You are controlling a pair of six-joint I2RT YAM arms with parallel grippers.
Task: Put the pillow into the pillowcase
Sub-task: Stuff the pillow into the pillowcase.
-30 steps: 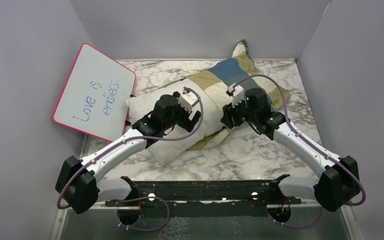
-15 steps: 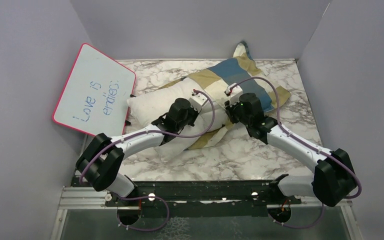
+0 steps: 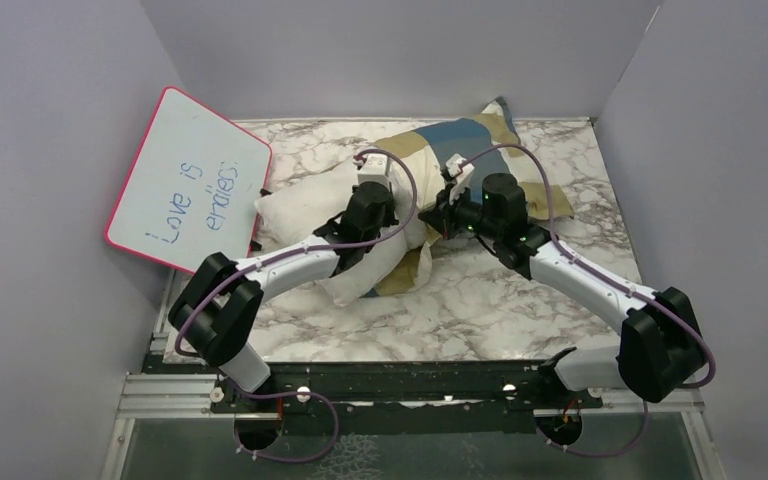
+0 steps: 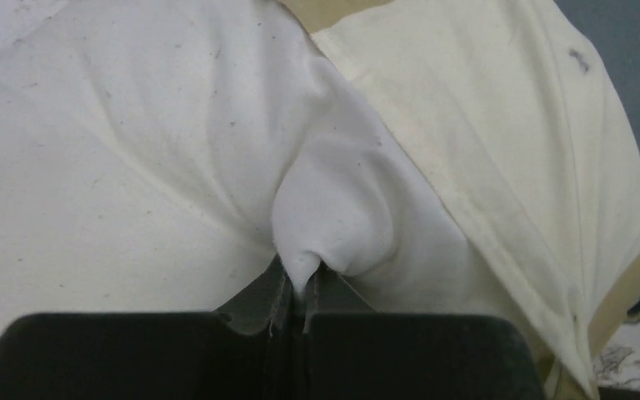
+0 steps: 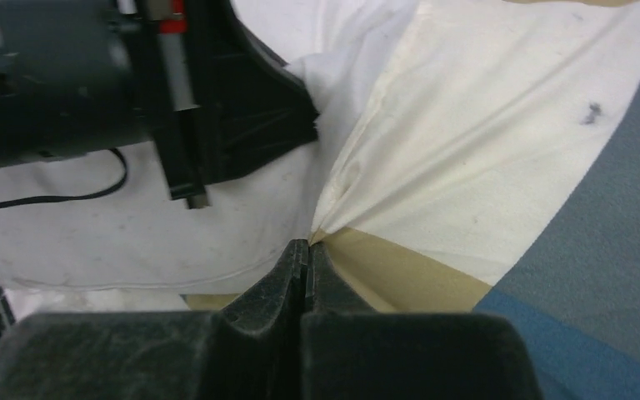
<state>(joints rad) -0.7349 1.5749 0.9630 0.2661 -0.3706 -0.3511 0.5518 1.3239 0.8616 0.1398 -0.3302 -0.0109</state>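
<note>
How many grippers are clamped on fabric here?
2. The left gripper pinches a fold of the white pillow next to the pillowcase; the right gripper pinches the pillowcase's edge, close beside the left one.

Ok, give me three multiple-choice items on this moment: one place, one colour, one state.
1. Where is the whiteboard? A. left of the pillow B. right of it C. on top of it
2. Its rim colour? A. green B. pink C. black
3. The left gripper holds: A. nothing B. the whiteboard C. a pinch of white pillow fabric
Key: A, the top view shows it left of the pillow; B, a pink edge frames it; C, white cloth is bunched in the shut gripper.
</note>
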